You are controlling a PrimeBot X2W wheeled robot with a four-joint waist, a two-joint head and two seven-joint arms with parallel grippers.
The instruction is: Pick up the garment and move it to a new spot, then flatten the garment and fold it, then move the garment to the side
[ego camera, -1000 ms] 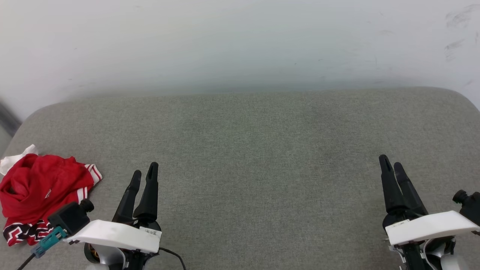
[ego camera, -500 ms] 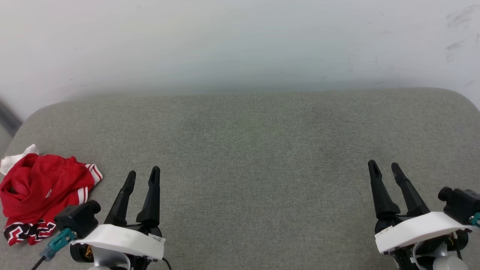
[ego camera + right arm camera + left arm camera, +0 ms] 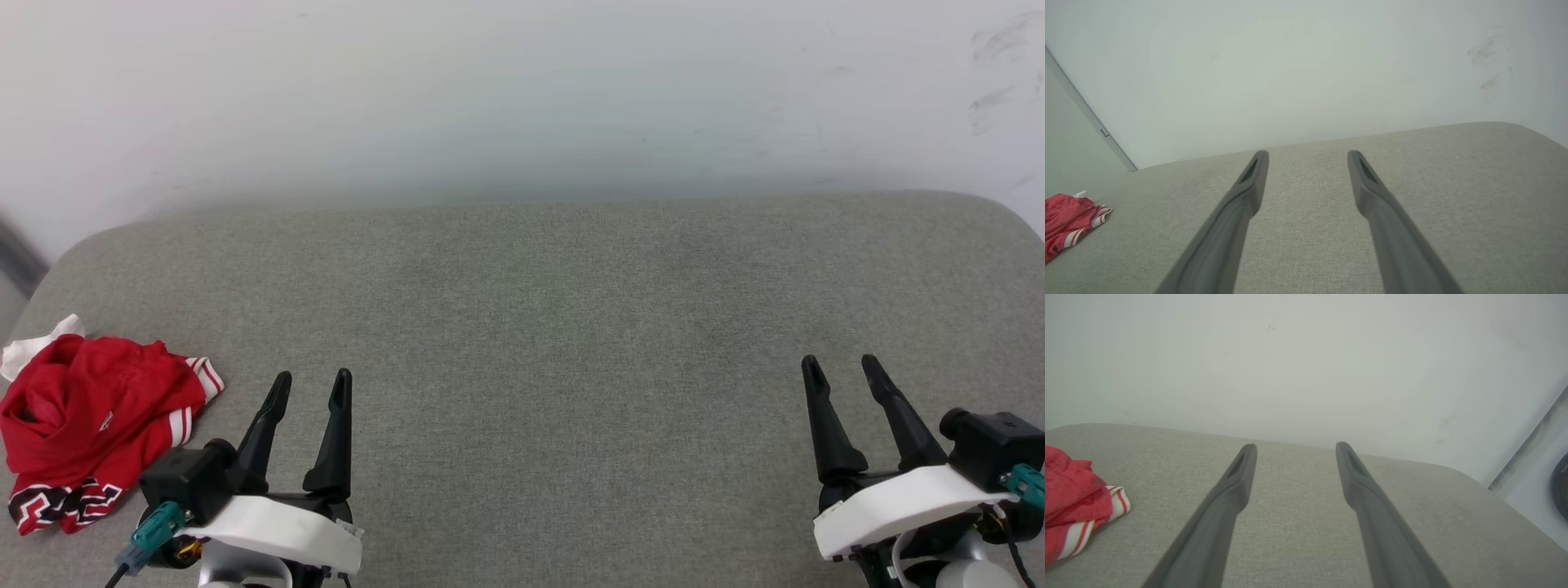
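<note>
**Operator:** Report the state of both tools.

**Robot:** My left gripper (image 3: 312,378) is released. Its two fingers stand apart, and bare fabric shows between them in the left wrist view. My right gripper (image 3: 841,363) is released in the same way, with its fingers spread and nothing between them. Both hang over the near part of the grey padded surface (image 3: 555,327), fingers pointing toward the pale wall (image 3: 522,98).

**Operator:** Locate the garment.

**Robot:** The garment (image 3: 90,425) lies in a crumpled heap at the left edge of the padded surface. The red body is bunched on top. A white sleeve with red stripes points toward my left gripper. A dark band with white-outlined pattern lies at the near end, and a white patch shows at the far end.

**Operator:** State the clearance.

**Robot:** My left gripper is near the garment, on its right side, and is not touching it. My right gripper is well apart from it, at the opposite side of the surface.
</note>
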